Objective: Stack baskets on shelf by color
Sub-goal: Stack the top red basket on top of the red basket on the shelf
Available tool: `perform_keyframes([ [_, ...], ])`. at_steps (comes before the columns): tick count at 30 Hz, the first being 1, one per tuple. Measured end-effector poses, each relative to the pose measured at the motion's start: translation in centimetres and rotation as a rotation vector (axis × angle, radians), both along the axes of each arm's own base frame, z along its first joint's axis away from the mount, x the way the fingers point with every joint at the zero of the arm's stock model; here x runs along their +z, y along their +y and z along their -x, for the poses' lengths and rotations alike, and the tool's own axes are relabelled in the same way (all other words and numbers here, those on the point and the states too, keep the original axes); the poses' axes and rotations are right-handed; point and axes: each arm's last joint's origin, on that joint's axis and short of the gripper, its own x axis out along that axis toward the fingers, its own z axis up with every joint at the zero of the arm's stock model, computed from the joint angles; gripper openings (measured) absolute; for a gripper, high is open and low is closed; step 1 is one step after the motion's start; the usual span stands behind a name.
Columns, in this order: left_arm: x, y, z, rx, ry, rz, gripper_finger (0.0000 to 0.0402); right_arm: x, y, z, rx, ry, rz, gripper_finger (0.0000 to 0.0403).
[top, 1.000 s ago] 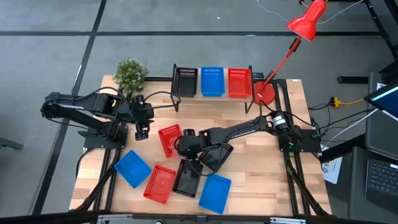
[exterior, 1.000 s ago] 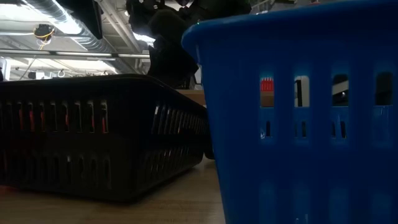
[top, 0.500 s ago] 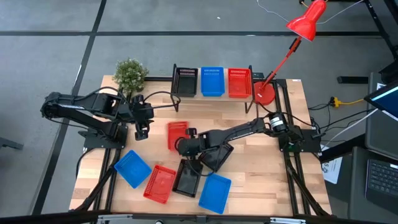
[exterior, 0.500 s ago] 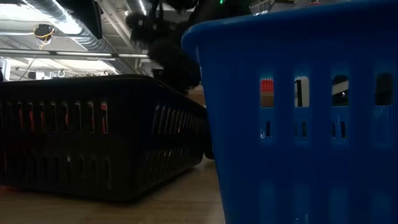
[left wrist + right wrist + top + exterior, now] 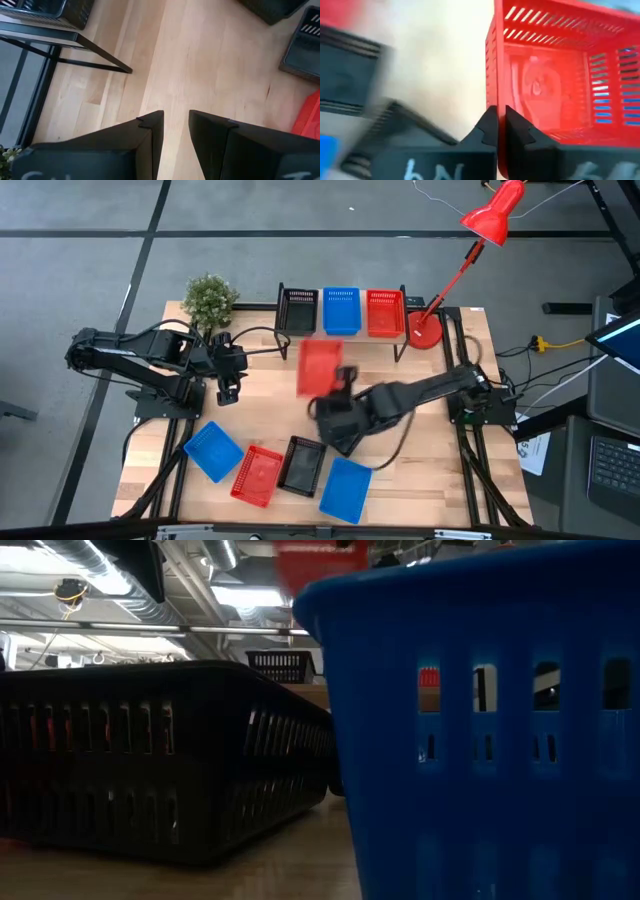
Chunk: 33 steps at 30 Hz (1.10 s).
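Observation:
The red basket is up in the air over the table's middle, near the shelf, held by my right gripper, which is shut on it. It shows blurred at the top of the low view. On the shelf stand one black basket, one blue basket and one red basket. Near the table's front lie a blue basket, a red basket, a black basket and another blue basket. My left gripper hangs open over bare wood at the table's left. My right gripper pinches the red basket's side wall at its rim, one finger inside the basket and the other finger outside. The basket is lifted clear of the table, its open side facing the wrist camera.
A red desk lamp stands at the shelf's right end and a potted plant at the far left corner. In the low view the near blue basket and black basket block most of the sight.
My right gripper has raised the red basket off the table's middle and carried it toward the far edge and the right, close to the shelf. The basket has turned about on the way. The right arm has drawn back toward the right.

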Motion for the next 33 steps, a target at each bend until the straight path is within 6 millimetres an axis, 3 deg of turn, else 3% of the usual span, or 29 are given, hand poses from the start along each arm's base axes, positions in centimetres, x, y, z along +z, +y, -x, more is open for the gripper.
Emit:
perform_keyframes([
  [4, 0.1, 0.1, 0.0, 0.011, -0.007, -0.022, 0.0084, 3.1, -3.4, 3.0, -0.149, 0.013, 0.13, 0.0002],
  [8, 0.1, 0.1, 0.0, 0.023, -0.01, -0.041, 0.0084, 5.5, -7.3, 6.0, -0.174, -0.002, 0.151, 0.0002],
  [13, 0.1, 0.2, -0.1, 0.031, -0.012, -0.051, 0.0084, 7.0, -13.0, 12.5, -0.307, 0.001, 0.181, 0.0001],
  [16, 0.1, 0.2, -0.1, 0.037, -0.016, -0.059, 0.0084, 6.5, -14.9, 16.0, -0.286, -0.09, 0.085, 0.0001],
  [18, 0.2, 0.2, -0.1, 0.045, -0.027, -0.069, 0.0084, 5.3, -15.6, 17.1, -0.181, -0.151, 0.017, 0.0001],
  [21, 0.4, 0.2, -0.4, 0.056, -0.064, -0.077, 0.0084, 3.0, -16.5, 18.0, -0.073, -0.177, 0.01, 0.0001],
  [26, 0.8, 0.2, -0.9, 0.061, -0.127, -0.071, 0.0084, 0.0, -18.9, 18.9, -0.098, -0.094, -0.027, 0.0],
  [33, 0.9, 0.2, -1.0, 0.063, -0.15, -0.067, 0.0084, -0.2, -20.9, 19.2, -0.036, -0.107, -0.093, 0.0],
])
